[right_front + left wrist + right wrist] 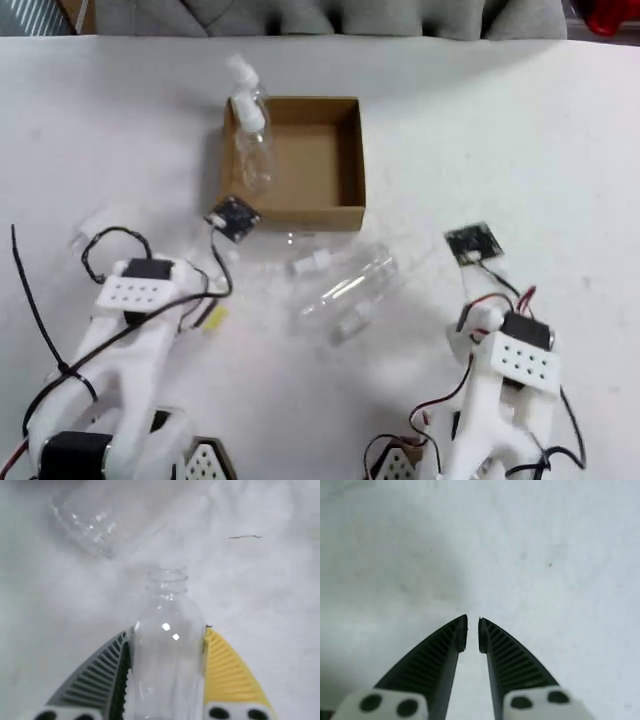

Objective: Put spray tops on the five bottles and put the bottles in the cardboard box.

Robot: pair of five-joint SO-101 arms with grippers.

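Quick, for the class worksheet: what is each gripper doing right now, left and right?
Left gripper: closed on an uncapped clear bottle.
Right gripper: closed, holding nothing.

Light falls bright and even from above, and the white table [520, 130] is close to washed out. The box [345, 215] throws a soft shadow toward its 9 o'clock. Two small glints sit on the bottle [167, 680] in my left pincer [166, 631]. Around my right pincer [473, 630] the table is grey on one side and brighter on the other.
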